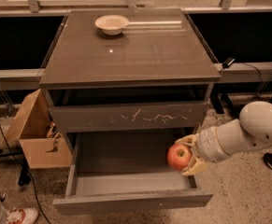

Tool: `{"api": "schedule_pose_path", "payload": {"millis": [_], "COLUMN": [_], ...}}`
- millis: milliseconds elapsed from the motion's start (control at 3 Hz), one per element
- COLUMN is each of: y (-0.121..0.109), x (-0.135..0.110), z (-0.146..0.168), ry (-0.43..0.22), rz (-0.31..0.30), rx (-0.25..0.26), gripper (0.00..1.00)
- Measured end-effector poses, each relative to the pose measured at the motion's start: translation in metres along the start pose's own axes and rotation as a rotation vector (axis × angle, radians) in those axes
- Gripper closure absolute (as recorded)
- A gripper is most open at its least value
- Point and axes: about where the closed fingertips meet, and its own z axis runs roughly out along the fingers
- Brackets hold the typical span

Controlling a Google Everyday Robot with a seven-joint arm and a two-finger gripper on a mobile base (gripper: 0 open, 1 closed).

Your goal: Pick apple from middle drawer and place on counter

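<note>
The red apple (pixel 178 157) is held in my gripper (pixel 186 155), which is shut on it, above the right side of the open middle drawer (pixel 126 171). The white arm (pixel 247 132) reaches in from the right. The drawer floor is bare grey and its plain front (pixel 133 202) faces the camera. The counter (pixel 131 48) is the glossy grey-brown top of the cabinet, well above the apple.
A pale shallow bowl (pixel 112 24) sits at the back left of the counter. The drawer front with white scratches (pixel 131 116) is shut above the open drawer. A cardboard box (pixel 35 129) stands left of the cabinet. Cables run along the floor at left.
</note>
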Motion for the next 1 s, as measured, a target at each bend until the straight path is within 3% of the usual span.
{"api": "schedule_pose_path", "payload": {"millis": [333,1000], "y": [-0.005,-0.074], "x": [-0.007,-0.105], "z": [0.000,-0.054], "ry": [-0.021,-0.066], "rz": [0.000,-0.084], "rx": [-0.010,-0.043], "gripper": [1.00,1.00]}}
